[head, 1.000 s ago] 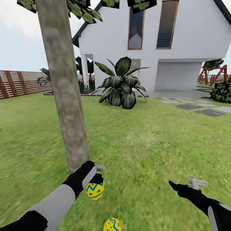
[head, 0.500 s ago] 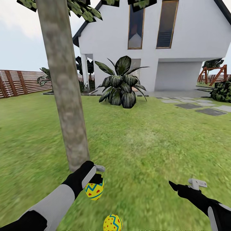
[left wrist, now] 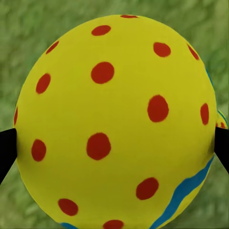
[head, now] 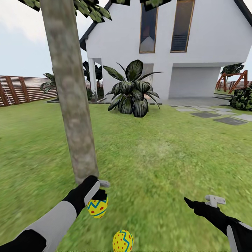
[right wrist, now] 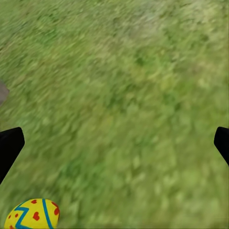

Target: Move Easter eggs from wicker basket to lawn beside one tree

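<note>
My left gripper clamps a yellow, red-dotted Easter egg beside the grey-brown mottled tree trunk. My right gripper hangs wide open over green lawn.

A home garden: lawn, white house, wooden fence.

Both arms have the same look: light grey forearm shells running into matte black wrist sections. The left gripper is black with a pale grey plate along its side and a small grey tab sticking out. The right gripper is black too, tapering to a pointed tip, with a grey bracket on top.
</note>
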You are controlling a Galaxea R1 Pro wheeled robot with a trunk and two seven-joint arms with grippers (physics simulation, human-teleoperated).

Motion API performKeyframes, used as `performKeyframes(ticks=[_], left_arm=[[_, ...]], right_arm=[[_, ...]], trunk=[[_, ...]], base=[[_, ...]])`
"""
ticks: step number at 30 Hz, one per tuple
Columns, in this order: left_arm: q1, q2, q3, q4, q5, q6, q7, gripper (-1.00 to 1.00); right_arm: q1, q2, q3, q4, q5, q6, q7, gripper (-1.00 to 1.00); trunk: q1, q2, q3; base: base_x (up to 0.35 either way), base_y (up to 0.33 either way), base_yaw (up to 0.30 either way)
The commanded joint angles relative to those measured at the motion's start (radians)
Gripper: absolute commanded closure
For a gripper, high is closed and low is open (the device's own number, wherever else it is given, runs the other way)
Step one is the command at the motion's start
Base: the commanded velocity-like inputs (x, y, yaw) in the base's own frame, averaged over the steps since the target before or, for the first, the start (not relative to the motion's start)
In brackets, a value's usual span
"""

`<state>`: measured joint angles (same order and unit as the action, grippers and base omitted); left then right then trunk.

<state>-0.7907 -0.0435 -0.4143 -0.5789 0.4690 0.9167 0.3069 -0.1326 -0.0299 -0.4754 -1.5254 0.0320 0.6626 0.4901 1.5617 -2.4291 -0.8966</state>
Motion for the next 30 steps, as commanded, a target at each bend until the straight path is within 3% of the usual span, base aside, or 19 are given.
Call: performKeyframes(ticks=[1,10,30], left_arm=[[-0.001,0.002,-0.004,-0.001,0.011,0.002,0.008,1.0],[-0.001,0.004,-0.004,-0.001,0.012,0.001,0.008,1.0],[0.0,0.01,-0.004,-0.001,0.012,-0.001,0.008,1.0]], right_arm=[[-0.001,-0.001,-0.002,-0.001,0.003,0.005,0.007,-1.0],[-0.001,-0.001,-0.002,0.0,0.002,0.006,0.008,-1.0],[-0.001,0.001,-0.002,0.001,0.002,0.006,0.008,-1.0]], trunk=[[0.004,-0.008,-0.004],[0.038,-0.071,-0.032],[0.047,-0.076,-0.11]], base=[[0.0,0.0,0.0],[0.0,0.0,0.0],[0.0,0.0,0.0]])
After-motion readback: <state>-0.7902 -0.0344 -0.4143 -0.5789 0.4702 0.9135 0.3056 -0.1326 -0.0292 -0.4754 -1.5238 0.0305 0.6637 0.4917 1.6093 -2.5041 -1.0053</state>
